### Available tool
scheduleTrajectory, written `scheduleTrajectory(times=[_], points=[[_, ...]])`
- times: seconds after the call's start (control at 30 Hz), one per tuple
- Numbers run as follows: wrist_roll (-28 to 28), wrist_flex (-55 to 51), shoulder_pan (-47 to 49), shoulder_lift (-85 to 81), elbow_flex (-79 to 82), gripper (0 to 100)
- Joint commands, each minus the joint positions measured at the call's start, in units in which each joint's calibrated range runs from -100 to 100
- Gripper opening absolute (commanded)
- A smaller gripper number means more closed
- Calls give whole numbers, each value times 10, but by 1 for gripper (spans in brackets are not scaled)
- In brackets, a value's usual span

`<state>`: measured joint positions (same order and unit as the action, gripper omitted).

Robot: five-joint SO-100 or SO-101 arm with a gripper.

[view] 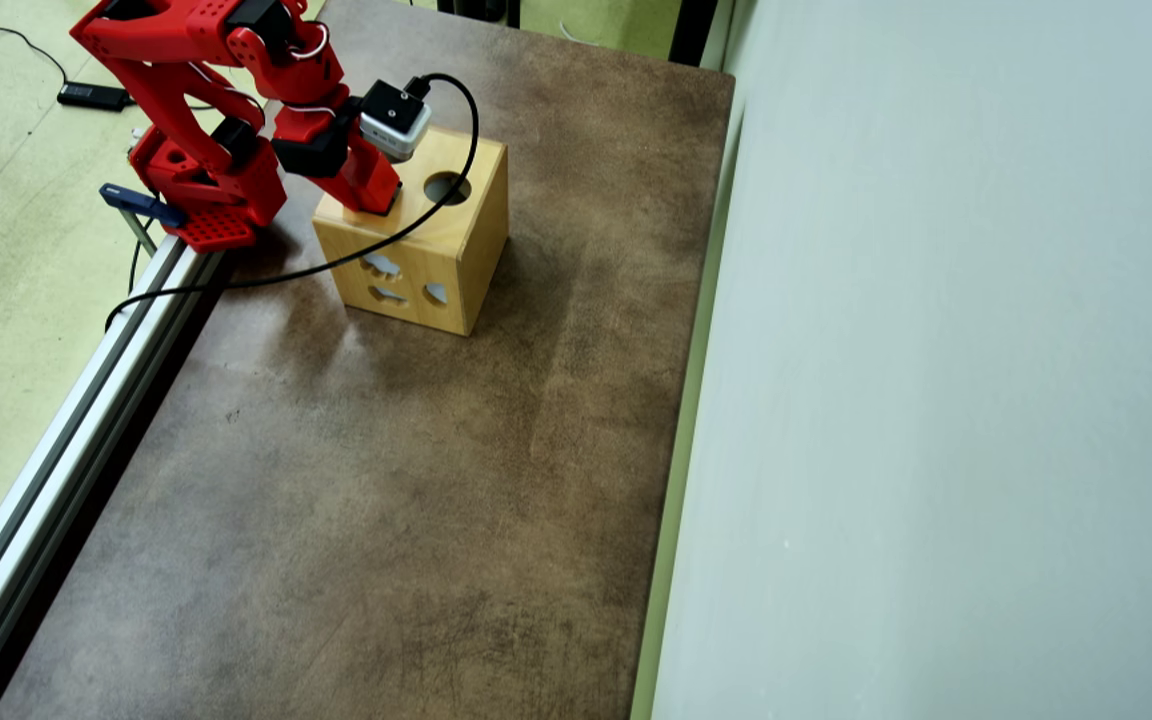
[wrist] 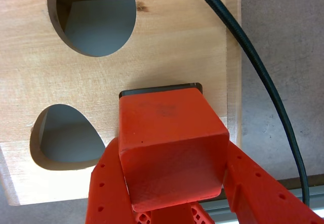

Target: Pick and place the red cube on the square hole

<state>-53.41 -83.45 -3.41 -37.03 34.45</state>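
One red cube (wrist: 169,143) clamped in claw (wrist: 174,203), over square hole (wrist: 161,88).

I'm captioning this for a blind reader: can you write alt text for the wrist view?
Red fingers hold the red cube over the square hole in a light wooden box, covering most of it. A round hole and a rounded-triangle hole lie left; a black cable crosses right.
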Motion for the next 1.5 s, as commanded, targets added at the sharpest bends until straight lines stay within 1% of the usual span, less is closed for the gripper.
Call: scheduleTrajectory(times=[0.0,0.07,0.13,0.27,0.4,0.5,0.53,1.13,1.33,1.47], points=[[1,3,1,-3,1,8],[2,3,1,-3,1,15],[10,3,1,-3,1,25],[43,3,2,-3,3,49],[49,3,2,-3,4,74],[49,-1,2,-3,2,85],[49,-1,2,-3,3,86],[44,-9,-1,-7,2,85],[44,-17,1,-119,3,85],[44,-73,2,-173,1,85]])
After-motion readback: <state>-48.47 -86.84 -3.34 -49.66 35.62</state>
